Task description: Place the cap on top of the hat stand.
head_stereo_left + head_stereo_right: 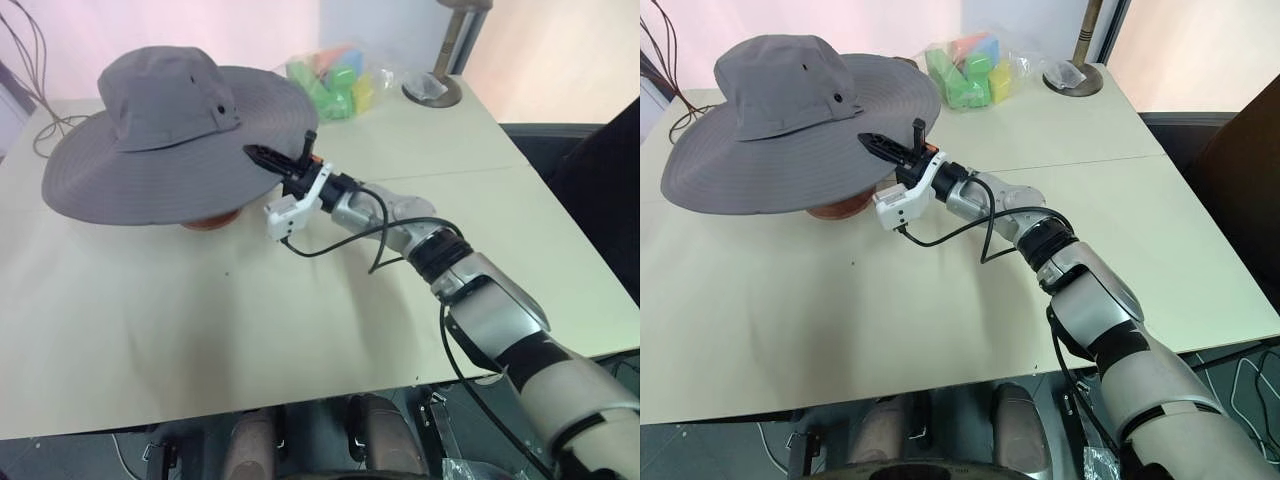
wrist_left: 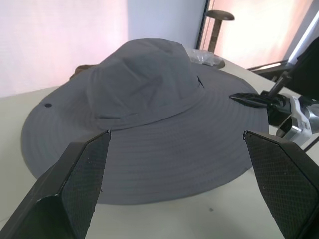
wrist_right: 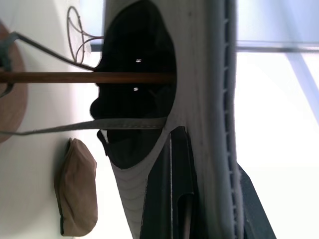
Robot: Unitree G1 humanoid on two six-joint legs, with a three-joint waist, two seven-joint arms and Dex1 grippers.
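The large grey wide-brimmed fabric sun hat (image 1: 170, 140) is seated on the reddish-brown wooden stand (image 3: 84, 77) on the tabletop (image 1: 300, 320); its brim edge is clamped by the right end effector (image 1: 285, 158). The left end effector (image 2: 184, 179) is held apart nearby.

The wide cap (image 1: 165, 140) roofs the hat stand (image 3: 89, 77) (only its rod and base show beneath), while the table (image 1: 200, 330) in front lies open.

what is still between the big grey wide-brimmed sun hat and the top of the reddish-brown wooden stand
Nothing visible. The grey wide-brimmed fabric sun hat already sits over the reddish-brown wooden hat stand, whose rod runs up into the crown. The right gripper, shut, is at the brim's edge; the left gripper is open, apart from the hat.
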